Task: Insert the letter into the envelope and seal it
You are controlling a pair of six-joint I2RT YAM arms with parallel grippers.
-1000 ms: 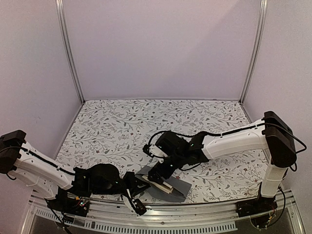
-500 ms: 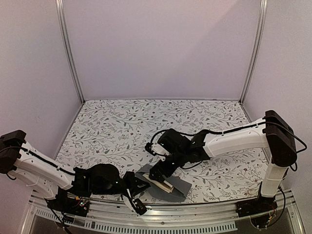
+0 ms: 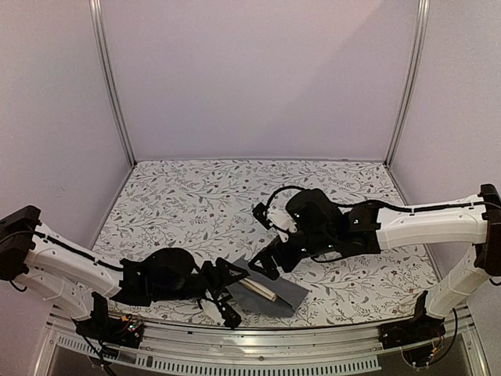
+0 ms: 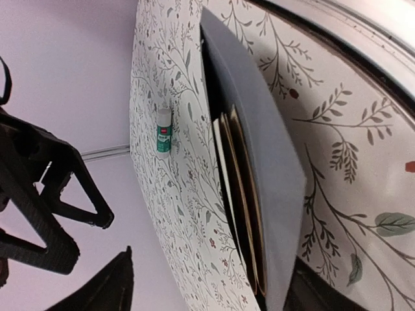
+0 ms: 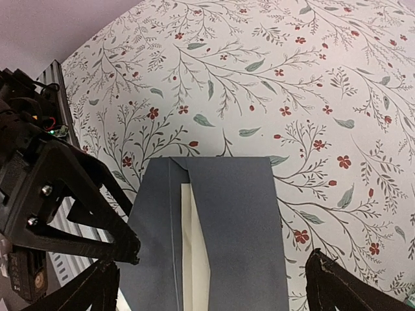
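Observation:
The dark grey envelope (image 3: 275,291) lies near the table's front edge, with a cream strip of the folded letter (image 3: 257,287) showing in its mouth. From the right wrist I look down on the envelope (image 5: 235,220) and the letter (image 5: 194,259) tucked between its panels. My right gripper (image 3: 264,264) hovers open above it, fingers (image 5: 342,285) wide on both sides. My left gripper (image 3: 228,293) sits open at the envelope's left edge. In the left wrist view the envelope (image 4: 259,149) stands a little off the cloth, the letter's edges (image 4: 238,194) inside.
A small teal-and-white tube (image 4: 164,131) lies on the floral tablecloth (image 3: 196,204) beyond the envelope. The metal rail (image 3: 258,348) runs along the near edge just in front of the left gripper. Walls close in the back and both sides.
My left gripper has opened and let go of the envelope's edge. The right gripper has drawn back up and to the right, off the envelope, which now lies flatter.

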